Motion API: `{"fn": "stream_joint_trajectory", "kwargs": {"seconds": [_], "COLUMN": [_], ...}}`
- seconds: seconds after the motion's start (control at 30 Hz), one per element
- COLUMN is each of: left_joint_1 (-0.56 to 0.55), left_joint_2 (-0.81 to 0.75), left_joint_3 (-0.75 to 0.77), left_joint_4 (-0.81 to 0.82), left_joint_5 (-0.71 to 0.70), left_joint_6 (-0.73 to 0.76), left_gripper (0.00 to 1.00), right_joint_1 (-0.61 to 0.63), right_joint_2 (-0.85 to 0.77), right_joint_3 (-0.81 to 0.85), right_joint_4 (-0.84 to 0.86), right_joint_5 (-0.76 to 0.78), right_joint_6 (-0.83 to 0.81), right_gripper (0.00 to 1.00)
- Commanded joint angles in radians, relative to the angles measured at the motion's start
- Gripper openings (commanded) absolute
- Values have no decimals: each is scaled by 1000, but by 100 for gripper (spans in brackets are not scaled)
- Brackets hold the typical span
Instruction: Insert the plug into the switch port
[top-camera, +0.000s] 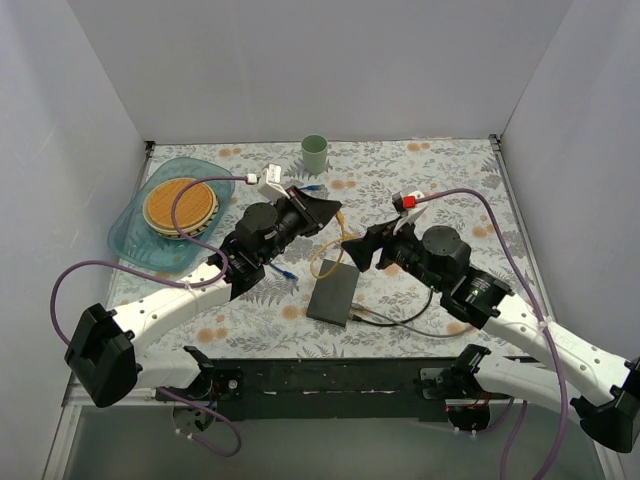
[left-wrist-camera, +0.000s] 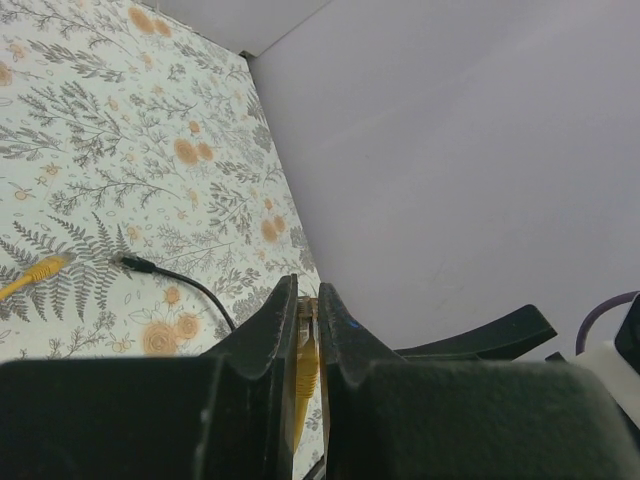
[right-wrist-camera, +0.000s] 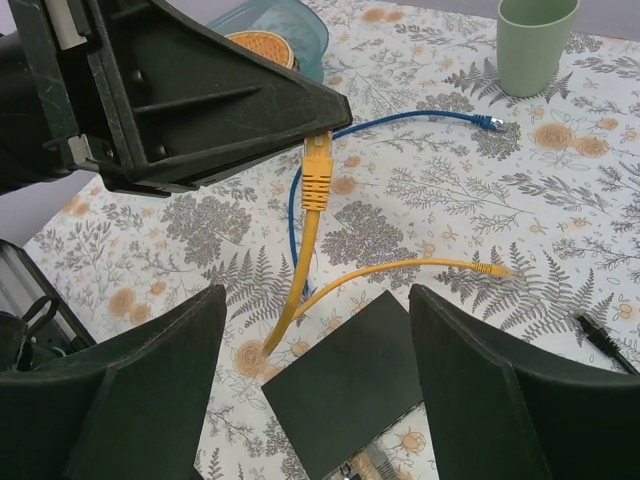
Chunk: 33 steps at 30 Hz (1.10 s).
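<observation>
Plug (right-wrist-camera: 317, 170) is off the table (right-wrist-camera: 560, 180), pinched at its nose end by the left gripper (right-wrist-camera: 322, 115), held up near the far end of the switch (right-wrist-camera: 350, 390). Left jaws are clenched on it; left wrist view shows the yellow body squeezed between the two fingers. Right gripper (top-camera: 353, 245) is spread wide, holding nothing, hovering over the switch

Progress: pickup done, insertion not started. Plug is apart from the switch, no contact. Left to do: line up with a socket, push in

Orientation: plug long axis is close to vertical in the right wrist view, nose up into the fingers, boot down, yellow cable (right-wrist-camera: 300, 280) hanging from it to the table beside the switch. So the nose faces away from the switch; my guess is it needs a regrasp or handover first

Switch lies flat, long axis roughly near-to-far in the top view. Socket row isn't clearly visible; black cable (top-camera: 385, 321) leaves the right long edge, so ports are probably there
</observation>
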Motion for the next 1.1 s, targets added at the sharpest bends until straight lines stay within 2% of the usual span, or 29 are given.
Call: {"fn": "stream_joint_trajectory", "kwargs": {"seconds": [0.0, 0.13, 0.17, 0.3, 0.5, 0.6, 0.7, 0.73, 0.9, 0.93, 0.97, 1.07], "left_joint_1": [-9, -9, -9, -9, -9, -9, -9, -9, -9, -9, -9, -9], "left_joint_2": [-31, -30, -33, -42, -54, -59, -68, -74, -79, -80, -80, -79], "left_joint_3": [14, 23, 22, 19, 12, 12, 5, 0, -3, -3, -1, 0], "left_joint_4": [-19, -37, -37, -42, -48, -53, -54, -51, -56, -57, -57, -62], "left_joint_5": [-59, -62, -61, -65, -67, -62, -67, -68, -65, -62, -61, -54], "left_joint_6": [-19, -13, -13, -11, -16, -13, -19, -20, -20, -22, -20, -16], "left_gripper": [0, 0, 0, 0, 0, 0, 0, 0, 0, 0, 0, 0], "right_joint_1": [-2, -2, -2, -2, -2, -2, -2, -2, -3, -3, -2, -2], "right_joint_2": [7, 32, 46, 90, 126, 130, 147, 162, 205, 214, 216, 210], "right_joint_3": [-1, -1, -2, 5, 2, -1, 1, 4, 16, 16, 15, -2], "right_joint_4": [113, 150, 158, 188, 221, 236, 264, 268, 291, 296, 303, 322], "right_joint_5": [16, 11, 11, 16, 45, 76, 87, 82, 51, 47, 47, 41], "right_joint_6": [7, 11, 11, 14, 28, 30, 30, 24, 24, 25, 27, 28], "right_gripper": [79, 76, 72, 71, 64, 56, 55, 49, 40, 30, 24, 17]}}
